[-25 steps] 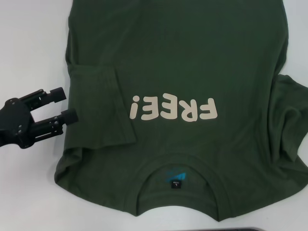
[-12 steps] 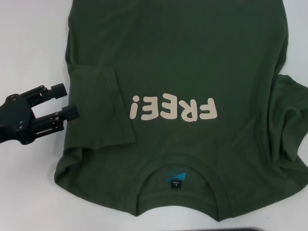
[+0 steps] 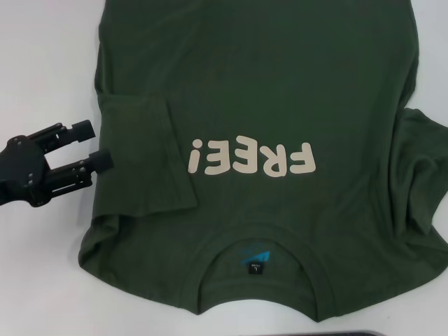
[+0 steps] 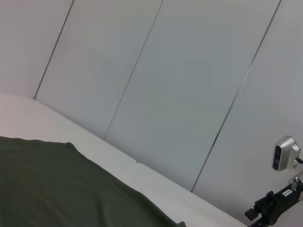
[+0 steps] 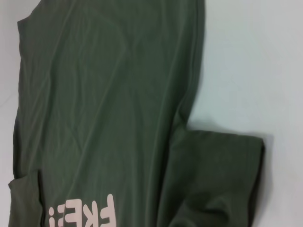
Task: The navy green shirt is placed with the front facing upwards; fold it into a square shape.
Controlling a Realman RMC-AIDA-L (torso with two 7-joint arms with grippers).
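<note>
Your left gripper [image 3: 95,144], jaws apart and empty, has backed slightly toward 9 o'clock off the navy green shirt [image 3: 266,91], which lies flat with its left sleeve [image 3: 150,157] folded inward; the right sleeve comes next.

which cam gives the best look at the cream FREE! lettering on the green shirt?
Head view: the cream FREE! lettering shows whole, upside down, on the dark olive-green cotton T-shirt. Right wrist view catches only part of the lettering, cut by the frame edge. Left wrist view shows plain green fabric, no lettering.
</note>
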